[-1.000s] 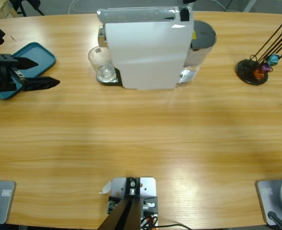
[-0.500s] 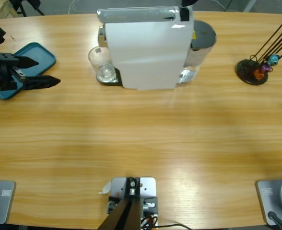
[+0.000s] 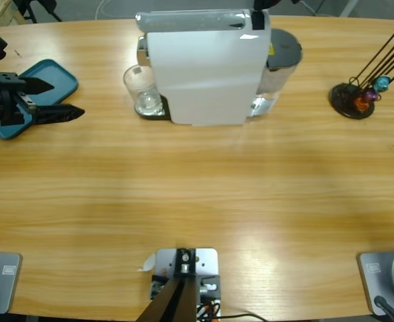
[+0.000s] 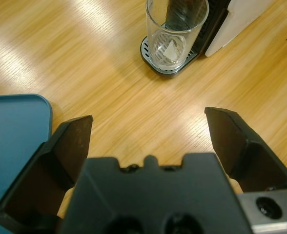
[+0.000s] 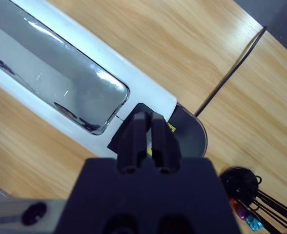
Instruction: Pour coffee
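At the table's left edge, your left gripper (image 3: 56,100) hangs with jaws spread wide and empty, aimed at the glass (image 4: 176,30) on the drip tray (image 4: 153,57) under the machine (image 3: 207,64). Your right gripper (image 5: 147,132) is clenched, jaws together, over the machine's top. No coffee shows in the glass, so brewing looks like the step in hand; next, press for the brew. Count: one glass, one machine, one blue tray (image 3: 49,75), one capsule stand (image 3: 352,99).
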`<state>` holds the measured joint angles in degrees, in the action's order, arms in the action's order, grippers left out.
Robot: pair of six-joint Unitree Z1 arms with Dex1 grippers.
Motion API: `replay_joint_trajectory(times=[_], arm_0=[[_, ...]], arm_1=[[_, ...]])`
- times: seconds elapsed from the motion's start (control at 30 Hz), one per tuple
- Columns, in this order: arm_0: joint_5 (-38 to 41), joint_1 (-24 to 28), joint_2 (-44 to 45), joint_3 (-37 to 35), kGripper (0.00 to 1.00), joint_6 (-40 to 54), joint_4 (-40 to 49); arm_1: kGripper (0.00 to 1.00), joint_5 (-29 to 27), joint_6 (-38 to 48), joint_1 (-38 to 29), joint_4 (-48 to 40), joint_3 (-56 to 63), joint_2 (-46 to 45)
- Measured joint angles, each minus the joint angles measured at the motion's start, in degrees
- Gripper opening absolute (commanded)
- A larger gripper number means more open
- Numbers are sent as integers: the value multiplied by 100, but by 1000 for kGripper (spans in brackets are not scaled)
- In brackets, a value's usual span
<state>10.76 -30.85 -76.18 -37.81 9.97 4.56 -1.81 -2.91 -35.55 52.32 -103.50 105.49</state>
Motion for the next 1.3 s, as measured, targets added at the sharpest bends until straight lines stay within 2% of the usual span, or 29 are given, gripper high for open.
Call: replay_joint_trajectory(times=[0.03,0.07,0.1,0.13,0.37,0.67,1.3], arm_0=[[0,0,0,0,1000,0,0],[0,0,0,0,1000,0,0],[0,0,0,0,1000,0,-1],[0,0,0,0,1000,0,-1],[0,0,0,0,1000,0,-10],[0,0,0,1,1000,0,-11],[0,0,-53,29,1000,0,-121]], arm_1=[[0,0,-9,0,0,16,-12],[327,0,-16,0,-2,29,-24],[917,0,-26,0,-2,30,-37],[1000,0,-49,0,-2,19,-40],[1000,-3,-179,-34,138,-381,-181],[1000,2,207,-47,483,-381,-373],[1000,152,258,-52,580,-381,-419]])
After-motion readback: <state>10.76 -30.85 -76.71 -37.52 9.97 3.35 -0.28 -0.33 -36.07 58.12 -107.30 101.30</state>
